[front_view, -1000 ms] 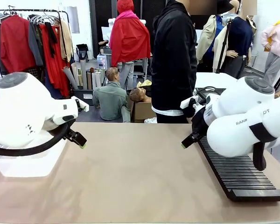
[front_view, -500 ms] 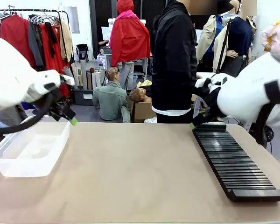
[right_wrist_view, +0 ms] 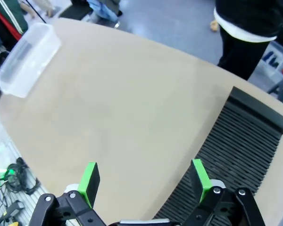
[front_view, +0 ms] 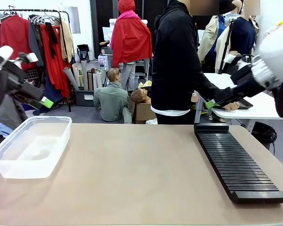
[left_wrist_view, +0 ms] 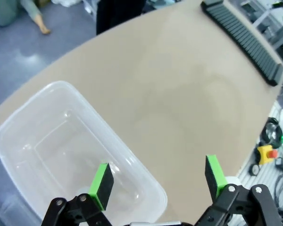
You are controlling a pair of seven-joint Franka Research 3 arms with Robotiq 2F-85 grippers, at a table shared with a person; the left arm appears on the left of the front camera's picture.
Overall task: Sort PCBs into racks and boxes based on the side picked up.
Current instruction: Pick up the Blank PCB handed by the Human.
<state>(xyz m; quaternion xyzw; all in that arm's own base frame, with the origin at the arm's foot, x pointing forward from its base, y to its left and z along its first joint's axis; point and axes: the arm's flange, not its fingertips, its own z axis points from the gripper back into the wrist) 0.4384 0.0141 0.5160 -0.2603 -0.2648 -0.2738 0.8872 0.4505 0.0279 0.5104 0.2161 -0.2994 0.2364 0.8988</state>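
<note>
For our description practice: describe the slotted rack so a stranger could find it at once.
Start at the tan table. Along its right side, by the robot's reckoning, lies the rack. It is long, black and comb-ridged, unlike the clear tub at the left.

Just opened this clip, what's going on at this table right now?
Nothing is being handled at this moment. The left gripper hovers open over the clear tub on the table's left side. The right gripper hangs open above the black rack on the right. Neither holds anything, and tub and rack are empty. A person in black stands at the far edge.
</note>
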